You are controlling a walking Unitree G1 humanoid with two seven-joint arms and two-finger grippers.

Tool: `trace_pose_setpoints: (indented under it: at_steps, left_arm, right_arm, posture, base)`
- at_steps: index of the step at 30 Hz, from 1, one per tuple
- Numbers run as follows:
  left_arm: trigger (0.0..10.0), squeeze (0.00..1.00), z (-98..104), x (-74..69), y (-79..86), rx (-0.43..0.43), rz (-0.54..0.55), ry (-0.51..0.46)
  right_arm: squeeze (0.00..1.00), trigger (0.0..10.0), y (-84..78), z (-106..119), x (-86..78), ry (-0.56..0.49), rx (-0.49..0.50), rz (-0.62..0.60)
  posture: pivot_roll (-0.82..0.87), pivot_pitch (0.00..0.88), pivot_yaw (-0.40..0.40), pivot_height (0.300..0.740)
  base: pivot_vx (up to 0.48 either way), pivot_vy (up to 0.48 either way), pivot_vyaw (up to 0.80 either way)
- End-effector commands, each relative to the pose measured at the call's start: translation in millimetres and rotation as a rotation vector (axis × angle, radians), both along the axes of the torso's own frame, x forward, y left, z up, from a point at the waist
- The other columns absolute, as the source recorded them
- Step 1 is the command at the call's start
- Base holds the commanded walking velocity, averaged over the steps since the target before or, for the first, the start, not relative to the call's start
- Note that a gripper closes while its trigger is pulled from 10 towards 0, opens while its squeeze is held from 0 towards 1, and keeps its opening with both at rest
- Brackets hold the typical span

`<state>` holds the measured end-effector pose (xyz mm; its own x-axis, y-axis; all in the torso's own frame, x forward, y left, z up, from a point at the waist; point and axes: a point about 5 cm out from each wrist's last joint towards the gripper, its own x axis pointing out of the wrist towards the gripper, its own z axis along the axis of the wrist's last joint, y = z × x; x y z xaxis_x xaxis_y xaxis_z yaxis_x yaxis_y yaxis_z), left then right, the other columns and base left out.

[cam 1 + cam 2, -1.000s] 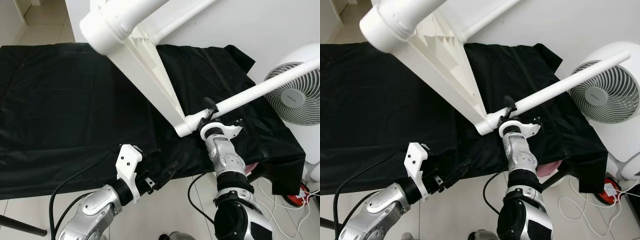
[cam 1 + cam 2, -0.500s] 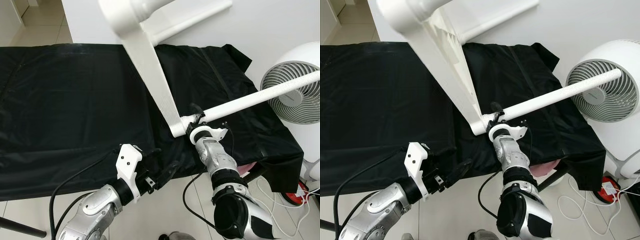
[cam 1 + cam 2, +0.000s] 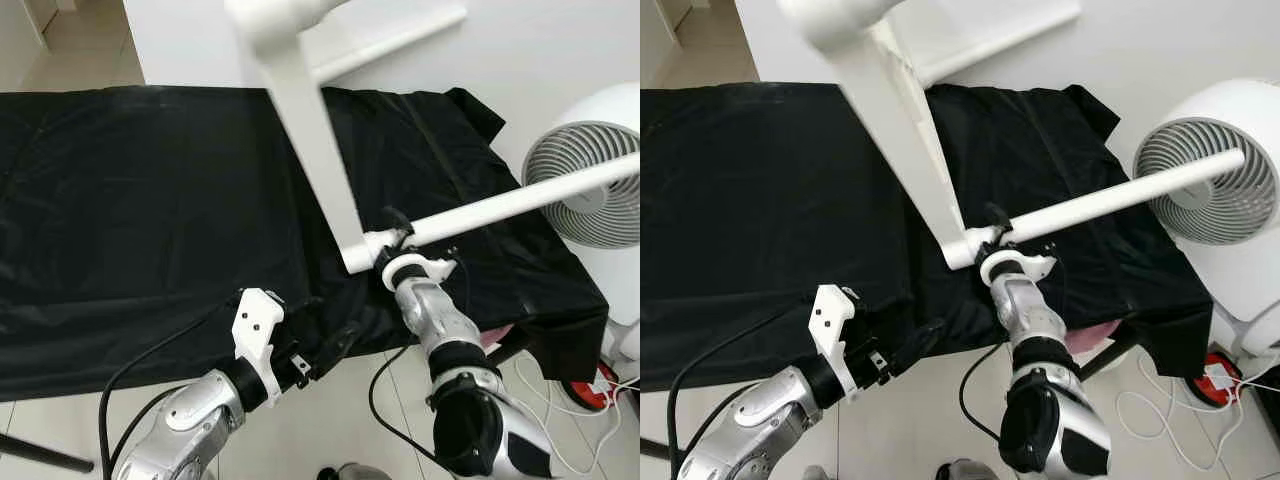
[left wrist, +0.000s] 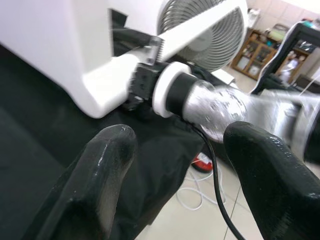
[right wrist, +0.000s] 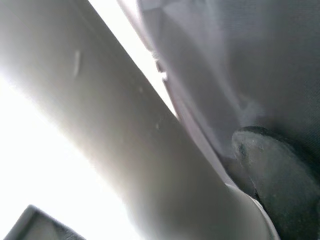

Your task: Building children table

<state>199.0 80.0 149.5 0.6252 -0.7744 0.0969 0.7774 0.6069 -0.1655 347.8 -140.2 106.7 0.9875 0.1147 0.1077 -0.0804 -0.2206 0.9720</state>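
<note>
Left eye view has the right gripper (image 3: 392, 237) clamped on the corner of the white children's table (image 3: 300, 120), where a round leg (image 3: 520, 196) joins, holding it tilted above the black cloth (image 3: 130, 210). Lower down, the left gripper (image 4: 175, 150) hangs with its fingers (image 4: 107, 165) spread wide, empty, near the cloth's front edge.

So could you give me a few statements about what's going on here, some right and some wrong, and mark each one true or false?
1. The right end effector grips the white table at the corner where a leg joins. True.
2. The left end effector holds a table leg. False: it is open, holding nothing, near the front edge of the black cloth.
3. A white fan stands on the robot's right. True.
4. The cloth is red. False: black.
</note>
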Motion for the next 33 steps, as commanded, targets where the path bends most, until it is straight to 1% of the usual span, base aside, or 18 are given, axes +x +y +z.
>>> trace_pose_setpoints:
  at_steps: [1,2,3,5,8,9,10,11,13,16,19,20,21,22,23,26,27,33]
  left_arm:
    - [10.0,0.00,1,-2.4,-1.0,-0.002,0.004,0.005]
    - [10.0,0.00,1,-2.6,-0.9,-0.002,0.003,0.006]
    - [10.0,0.00,1,-2.6,-0.9,-0.003,0.001,0.008]
    - [10.0,0.00,1,-2.6,-0.9,-0.003,0.001,0.008]
    - [10.0,0.00,2,-2.6,-1.3,-0.007,-0.005,0.010]
    - [10.0,0.00,2,-2.7,-1.7,-0.011,-0.006,0.014]
    - [10.0,0.00,2,-2.7,-1.7,-0.011,-0.006,0.014]
    - [10.0,0.00,1,-2.7,-2.1,-0.014,-0.006,0.017]
    - [10.0,0.00,1,-2.8,-2.5,-0.017,-0.008,0.021]
    - [10.0,0.00,1,-2.8,-2.5,-0.017,-0.008,0.021]
    - [10.0,0.00,1,-1.4,0.7,0.003,0.003,0.014]
    - [10.0,0.00,1,-1.4,0.7,0.003,0.003,0.014]
    - [10.0,0.00,2,-1.1,1.2,0.007,0.004,0.011]
    - [10.0,0.00,2,-1.1,1.2,0.007,0.004,0.011]
    - [10.0,0.00,3,-0.7,1.1,0.009,0.002,0.007]
    - [10.0,0.00,4,-0.4,0.7,0.010,0.000,0.005]
    - [10.0,0.00,3,0.2,1.0,0.021,-0.008,0.005]
    - [10.0,0.00,2,0.3,2.4,0.037,-0.018,0.005]
  right_arm:
    - [0.00,10.0,0.4,2,-3.1,-0.045,0.039,0.001]
    - [0.00,10.0,-6.8,6,-5.0,-0.083,0.032,-0.018]
    - [0.00,10.0,-16.0,6,-7.1,-0.095,0.038,-0.049]
    - [0.00,10.0,-16.0,6,-7.1,-0.095,0.038,-0.049]
    - [0.00,10.0,-40.0,7,-14.6,-0.151,0.158,-0.107]
    - [0.00,10.0,-44.8,5,-14.9,-0.140,0.141,-0.122]
    - [0.00,10.0,-44.8,5,-14.9,-0.140,0.141,-0.122]
    - [0.00,10.0,-48.8,3,-14.9,-0.125,0.113,-0.141]
    - [0.00,10.0,-53.0,-1,-15.0,-0.113,0.109,-0.155]
    - [0.00,10.0,-53.0,-1,-15.0,-0.113,0.109,-0.155]
    - [0.00,10.0,-51.3,7,-18.2,-0.184,0.050,-0.137]
    - [0.00,10.0,-51.3,7,-18.2,-0.184,0.050,-0.137]
    - [0.00,10.0,-48.3,11,-20.4,-0.224,0.010,-0.116]
    - [0.00,10.0,-48.3,11,-20.4,-0.224,0.010,-0.116]
    - [0.00,10.0,-45.9,16,-23.0,-0.266,-0.003,-0.096]
    - [0.00,10.0,-44.5,19,-24.9,-0.295,-0.008,-0.083]
    - [1.00,10.0,-47.5,20,-27.7,-0.302,0.003,-0.099]
    - [1.00,10.0,-57.2,12,-33.5,-0.267,0.021,-0.148]
  posture:
    - [-0.01,0.109,-0.009,0.740]
    - [-0.01,0.109,-0.009,0.740]
    - [-0.02,0.111,-0.006,0.740]
    - [-0.02,0.111,-0.006,0.740]
    - [-0.02,0.120,0.000,0.740]
    - [-0.03,0.125,0.005,0.740]
    - [-0.03,0.125,0.005,0.740]
    - [-0.03,0.125,0.005,0.740]
    - [-0.03,0.125,0.005,0.740]
    - [-0.03,0.125,0.005,0.740]
    - [-0.03,0.134,0.007,0.740]
    - [-0.03,0.134,0.007,0.740]
    - [-0.02,0.138,0.005,0.740]
    - [-0.02,0.138,0.005,0.740]
    - [-0.02,0.138,0.005,0.740]
    - [-0.02,0.138,0.005,0.740]
    - [-0.02,0.143,0.006,0.740]
    - [-0.03,0.146,0.018,0.740]
  base:
    - [0.000,0.000,0.00]
    - [0.000,0.000,0.00]
    - [0.000,0.000,0.00]
    - [0.000,0.000,0.00]
    - [0.000,0.000,0.00]
    - [0.000,0.000,0.00]
    - [0.000,0.000,0.00]
    - [0.000,0.000,0.00]
    - [0.000,0.000,0.00]
    - [0.000,0.000,0.00]
    - [0.000,0.000,0.00]
    - [0.000,0.000,0.00]
    - [0.000,0.000,0.00]
    - [0.000,0.000,0.00]
    - [0.000,0.000,0.00]
    - [0.000,0.000,0.00]
    - [0.000,0.000,0.00]
    - [0.000,0.000,0.00]
